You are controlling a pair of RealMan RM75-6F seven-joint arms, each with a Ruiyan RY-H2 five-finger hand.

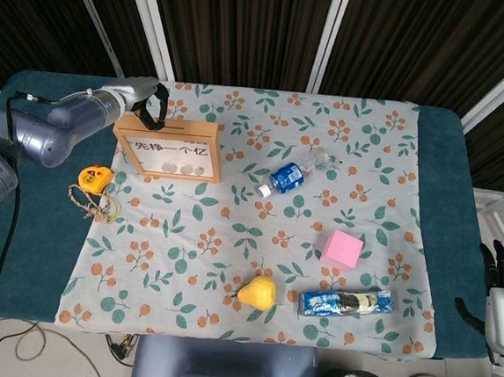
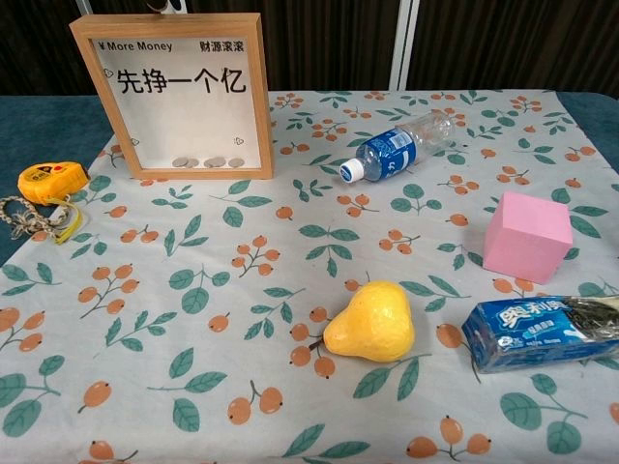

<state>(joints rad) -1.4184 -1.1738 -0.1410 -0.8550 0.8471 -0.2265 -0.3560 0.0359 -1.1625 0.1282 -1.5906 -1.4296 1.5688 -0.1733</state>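
The left hand (image 1: 152, 102) is at the top edge of the wooden money box (image 1: 169, 149), which stands upright at the far left part of the table (image 1: 26, 248). Its dark fingers are curved over the top rim of the box and touch it, but the pictures do not show clearly if they pinch something or only rest there, so the state of this hand cannot be told. In the chest view only a small bit of the fingers (image 2: 162, 7) is seen above the frame of the box. The box has a white front with printed characters, and some coins (image 2: 205, 162) lie at the bottom behind the glass.

The right hand (image 1: 502, 274) is raised beside the right edge of the table, well apart from all the things. Its fingers are straight and apart, and it holds nothing.

At the left edge of the flowered cloth (image 1: 192, 263) there is a yellow tape measure (image 1: 95, 178) just beside the box on its left, with a piece of cord (image 1: 92, 203) near it. A plastic bottle (image 1: 294, 174) with a blue label lies on its side to the right of the box. Nearer to the robot are a pink cube (image 1: 342, 248), a yellow pear (image 1: 259, 291) and a blue packet of biscuits (image 1: 346, 303); the packet lies just in front of the cube.
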